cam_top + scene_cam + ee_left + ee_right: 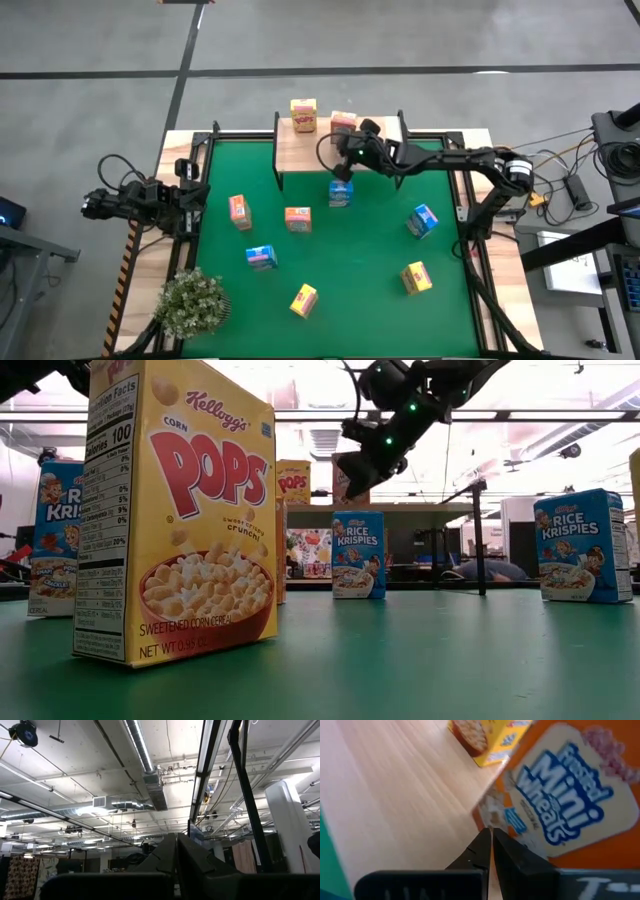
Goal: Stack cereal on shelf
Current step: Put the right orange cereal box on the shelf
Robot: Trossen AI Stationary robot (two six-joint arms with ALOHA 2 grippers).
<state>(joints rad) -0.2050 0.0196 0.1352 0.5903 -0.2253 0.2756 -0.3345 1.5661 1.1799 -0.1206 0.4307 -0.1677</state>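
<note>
Left gripper [196, 197] waits at the left edge of the mat [370, 260], fingers closed and empty. On the mat, left to right: a plant [192, 303] at the near left corner; an orange box [239, 211] toward the left edge; a blue box [262, 257] nearer the front; an orange box [298, 219] mid-mat; a yellow box [304, 299] by the near edge; a blue box [341, 194] just in front of the shelf [290, 150]; a yellow box [416, 278] and a blue box [423, 221] toward the right edge. The shelf stands along the far edge and carries a yellow box [303, 115] at its back edge and, right of it, an orange box [343, 123]. Right gripper [347, 149] hangs above the shelf, beside that orange box, fingers [482, 849] closed together and holding nothing; whether they touch the box cannot be told.
</note>
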